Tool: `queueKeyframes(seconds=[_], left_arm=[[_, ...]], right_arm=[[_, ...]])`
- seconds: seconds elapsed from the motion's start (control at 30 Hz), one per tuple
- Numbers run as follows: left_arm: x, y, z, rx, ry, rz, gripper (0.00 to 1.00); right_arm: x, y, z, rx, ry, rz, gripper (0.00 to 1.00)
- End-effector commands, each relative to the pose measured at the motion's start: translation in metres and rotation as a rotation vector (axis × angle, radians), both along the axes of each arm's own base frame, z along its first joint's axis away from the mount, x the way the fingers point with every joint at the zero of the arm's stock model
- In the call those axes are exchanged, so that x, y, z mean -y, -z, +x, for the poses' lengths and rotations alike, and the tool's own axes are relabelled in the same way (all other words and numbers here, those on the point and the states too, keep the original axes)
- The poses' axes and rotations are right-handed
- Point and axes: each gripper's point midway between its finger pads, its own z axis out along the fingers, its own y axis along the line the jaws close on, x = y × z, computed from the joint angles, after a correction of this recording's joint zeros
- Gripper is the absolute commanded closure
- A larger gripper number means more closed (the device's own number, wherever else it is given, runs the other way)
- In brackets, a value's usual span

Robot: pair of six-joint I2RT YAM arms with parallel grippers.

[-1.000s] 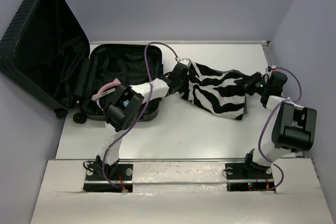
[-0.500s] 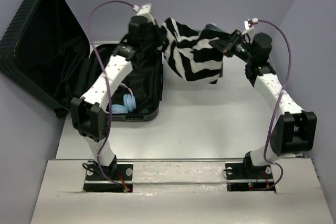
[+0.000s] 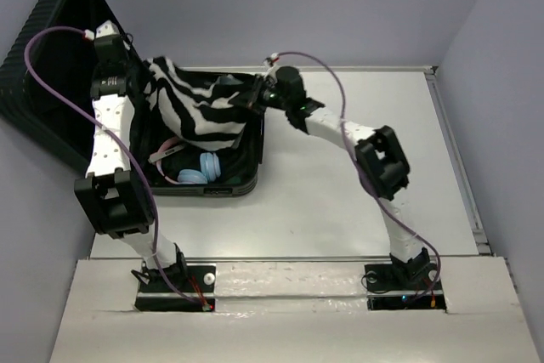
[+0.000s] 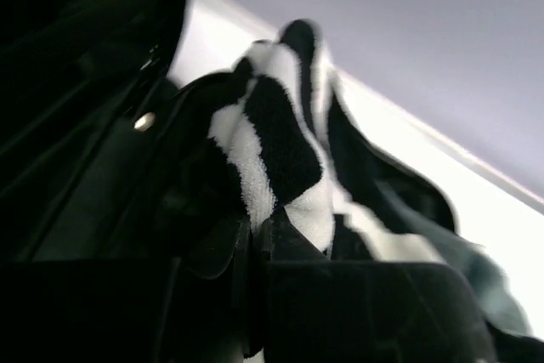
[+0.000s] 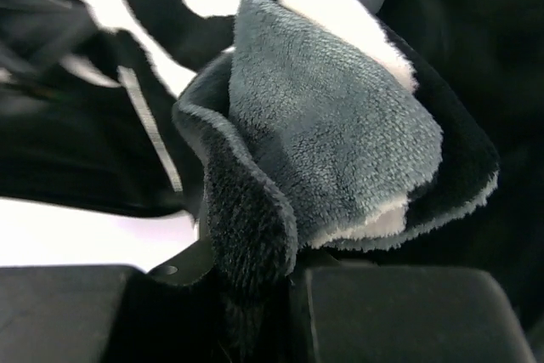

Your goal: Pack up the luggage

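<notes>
The luggage [image 3: 223,188] lies open at the table's left, its ribbed lid [image 3: 47,57] propped against the wall. A black-and-white zebra-striped blanket [image 3: 200,104] hangs stretched over the open base. My left gripper [image 3: 143,82] is shut on the blanket's left end, close to the lid. My right gripper [image 3: 257,98] is shut on its right end, above the base's right rim. In the left wrist view the striped cloth [image 4: 272,159] is pinched in my left gripper [image 4: 262,231], beside the dark lining [image 4: 76,125]. In the right wrist view, grey plush folds [image 5: 331,125] bunch in my right gripper [image 5: 289,274].
Blue headphones [image 3: 202,167] and a pink item [image 3: 167,152] lie in the near part of the luggage's base. White tabletop [image 3: 357,210] stretches to the right of the luggage. Walls stand close on the left, back and right.
Both arms have swung left with the blanket, from over the table's middle to above the open luggage. The blanket now hangs higher, over the base.
</notes>
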Motion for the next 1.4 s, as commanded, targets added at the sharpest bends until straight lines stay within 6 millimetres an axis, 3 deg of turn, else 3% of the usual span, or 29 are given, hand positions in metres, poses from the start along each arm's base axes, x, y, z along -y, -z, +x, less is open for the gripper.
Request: queueKeyframes(seconds=[0.0, 0.03, 0.07, 0.1, 0.13, 0.2, 0.3, 0.33, 0.4, 0.5, 0.53, 0.6, 0.63, 0.67, 0.7, 0.73, 0.83, 0.9, 0.93, 1.0, 1.03, 1.07, 1.1, 1.17, 1.2, 1.3, 1.33, 1.37], left_arm=[[-0.027, 0.027, -0.012, -0.047, -0.091, 0.016, 0.87], [-0.035, 0.033, -0.014, -0.062, -0.129, 0.035, 0.71], [-0.036, 0.043, -0.017, -0.081, -0.135, 0.037, 0.62], [-0.035, 0.046, -0.018, -0.079, -0.132, 0.034, 0.51], [-0.032, 0.037, -0.019, -0.046, -0.121, 0.023, 0.33], [-0.027, 0.027, -0.024, -0.019, -0.110, 0.015, 0.22], [-0.021, 0.008, -0.032, 0.018, -0.112, 0.037, 0.15], [-0.022, -0.007, -0.040, 0.045, -0.136, 0.061, 0.14], [-0.019, -0.032, -0.057, 0.091, -0.162, 0.098, 0.13], [-0.001, -0.052, -0.074, 0.140, -0.153, 0.136, 0.13], [-0.001, -0.070, -0.090, 0.183, -0.185, 0.159, 0.13], [0.018, -0.075, -0.106, 0.201, -0.162, 0.190, 0.13], [0.029, -0.083, -0.123, 0.232, -0.163, 0.204, 0.14], [0.026, -0.097, -0.144, 0.278, -0.186, 0.209, 0.14], [0.025, -0.100, -0.155, 0.291, -0.190, 0.209, 0.14], [0.021, -0.088, -0.164, 0.269, -0.205, 0.217, 0.14], [-0.009, -0.088, -0.213, 0.269, -0.354, 0.272, 0.16], [-0.027, -0.069, -0.237, 0.223, -0.454, 0.317, 0.16], [-0.044, -0.069, -0.264, 0.222, -0.557, 0.344, 0.17], [-0.060, -0.051, -0.287, 0.166, -0.658, 0.392, 0.19], [-0.074, -0.055, -0.316, 0.196, -0.780, 0.395, 0.20], [-0.079, -0.038, -0.322, 0.171, -0.803, 0.435, 0.20], [-0.085, -0.044, -0.334, 0.235, -0.867, 0.419, 0.21], [-0.090, -0.028, -0.335, 0.175, -0.907, 0.477, 0.21], [-0.092, -0.025, -0.326, 0.139, -0.932, 0.506, 0.20], [-0.097, -0.036, -0.313, 0.079, -0.975, 0.533, 0.19], [-0.101, -0.033, -0.296, 0.022, -0.966, 0.573, 0.18], [-0.115, -0.046, -0.295, 0.023, -0.991, 0.565, 0.18]], right_arm=[[-0.056, 0.062, -0.002, -0.018, -0.030, -0.141, 0.72], [-0.061, 0.074, -0.001, -0.019, -0.034, -0.186, 0.62], [-0.065, 0.087, -0.001, -0.015, -0.045, -0.246, 0.52], [-0.063, 0.086, 0.002, -0.001, -0.034, -0.259, 0.37], [-0.065, 0.084, 0.000, 0.016, -0.028, -0.268, 0.32], [-0.060, 0.069, 0.003, 0.064, -0.007, -0.289, 0.20], [-0.052, 0.051, 0.010, 0.120, 0.026, -0.349, 0.03], [-0.049, 0.048, 0.012, 0.127, 0.038, -0.370, 0.01], [-0.039, 0.035, 0.018, 0.165, 0.080, -0.431, 0.00], [-0.026, 0.016, 0.023, 0.230, 0.130, -0.475, 0.00], [-0.021, 0.001, 0.022, 0.257, 0.142, -0.473, 0.00], [-0.015, -0.011, 0.021, 0.304, 0.147, -0.503, 0.00], [-0.010, -0.022, 0.017, 0.318, 0.150, -0.509, 0.00], [-0.005, -0.026, 0.018, 0.341, 0.159, -0.531, 0.00], [0.001, -0.032, 0.015, 0.350, 0.168, -0.547, 0.00], [0.006, -0.032, 0.014, 0.350, 0.176, -0.567, 0.00], [0.020, -0.030, 0.003, 0.358, 0.173, -0.609, 0.03], [0.031, -0.024, -0.015, 0.359, 0.148, -0.610, 0.18], [0.032, -0.023, -0.025, 0.364, 0.122, -0.593, 0.31], [0.042, -0.018, -0.049, 0.373, 0.091, -0.557, 0.42], [0.045, -0.014, -0.056, 0.376, 0.078, -0.544, 0.43], [0.045, -0.018, -0.062, 0.393, 0.073, -0.513, 0.43], [0.050, -0.003, -0.076, 0.372, 0.039, -0.517, 0.42], [0.053, 0.004, -0.083, 0.379, 0.024, -0.508, 0.37], [0.056, 0.018, -0.089, 0.363, 0.006, -0.524, 0.31], [0.059, 0.036, -0.095, 0.355, -0.025, -0.552, 0.24], [0.064, 0.045, -0.096, 0.339, -0.037, -0.558, 0.24], [0.061, 0.046, -0.104, 0.343, -0.081, -0.542, 0.24]])
